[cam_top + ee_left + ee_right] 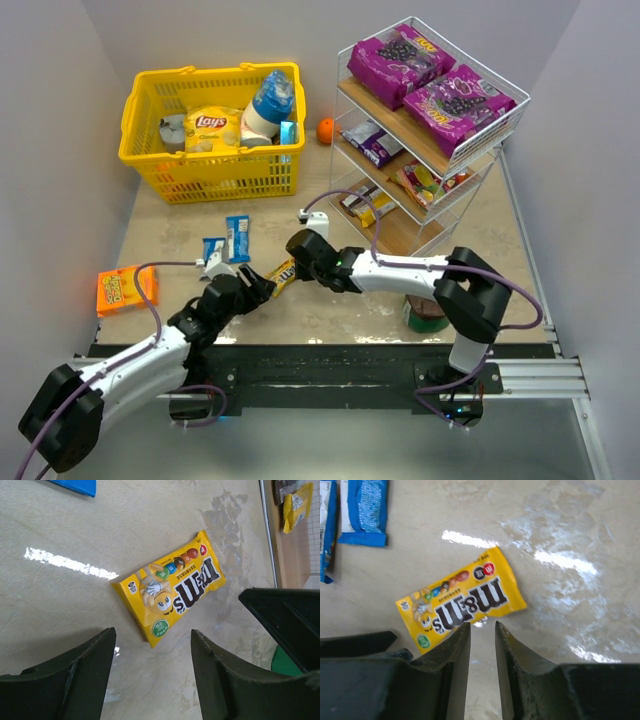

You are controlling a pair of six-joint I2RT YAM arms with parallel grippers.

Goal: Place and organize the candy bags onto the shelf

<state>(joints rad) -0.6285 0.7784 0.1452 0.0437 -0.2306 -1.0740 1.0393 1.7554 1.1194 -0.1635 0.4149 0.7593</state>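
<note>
Logged yellow M&M's bag [170, 592] flat on table [180, 232], between both arms, left of and nearer than shelf [405, 232]. Found left gripper [152, 640] wide open and empty, right gripper [482, 630] only narrowly parted, empty, tips at bag's edge. Expect possible finger clash over one packet, or nudging the glossy film away instead of pinching it.

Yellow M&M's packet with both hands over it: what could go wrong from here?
Both the left hand and right hand hover at the same yellow M&M's packet, so they could collide. The packet lies flat on the smooth table; the right hand's narrow gap may push it rather than pinch it.
</note>
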